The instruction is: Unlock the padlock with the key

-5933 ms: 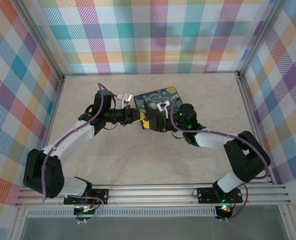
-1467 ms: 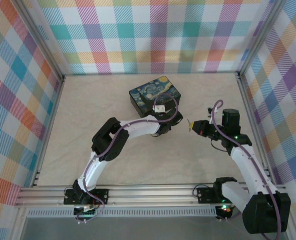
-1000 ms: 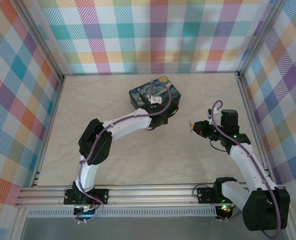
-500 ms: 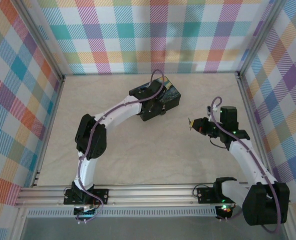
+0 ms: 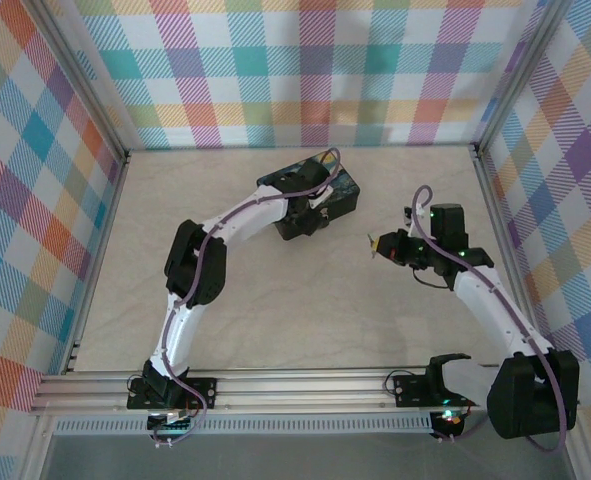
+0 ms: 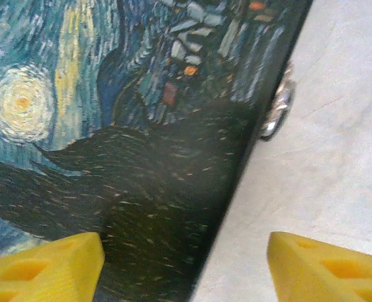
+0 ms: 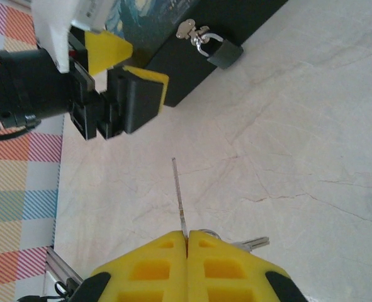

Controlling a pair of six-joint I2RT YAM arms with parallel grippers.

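Right gripper [image 7: 187, 238]: the yellow fingers are pressed together and pinch the key [image 7: 179, 189] at its base. The thin blade points straight ahead from the fingertips, and we see it edge-on.
Just beside the pinch: a small ring [image 7: 206, 234] and a second key [image 7: 253, 242] hang free next to the fingers.
Padlock [image 7: 224, 54]: it is well ahead of the key tip and a little to one side. It hangs from the silvery hasp [image 7: 192, 30] on the dark side of the box [image 7: 248, 16]. Its keyhole is not visible to us.
Left gripper [image 6: 184, 261]: the fingers are spread, one above the painted lid [image 6: 78, 94] and the other above the table [image 6: 337, 157]. The box edge is between them, and the hasp lies further ahead of them. We cannot tell if a finger touches the box.
Step in hand: we judge it is bringing the key to the padlock, as the two are well apart.
How to do it well: we think the blade must first be lined up with the keyhole, so the padlock body may need turning or holding. The approach should be slow and straight along the blade, because such a thin key can slip in the pinch. The loose second key should not catch on the hasp. The left gripper could steady the box so it does not slide.
Box: the lid is down and the hasp is locked by the padlock, so what is inside is hidden from us.
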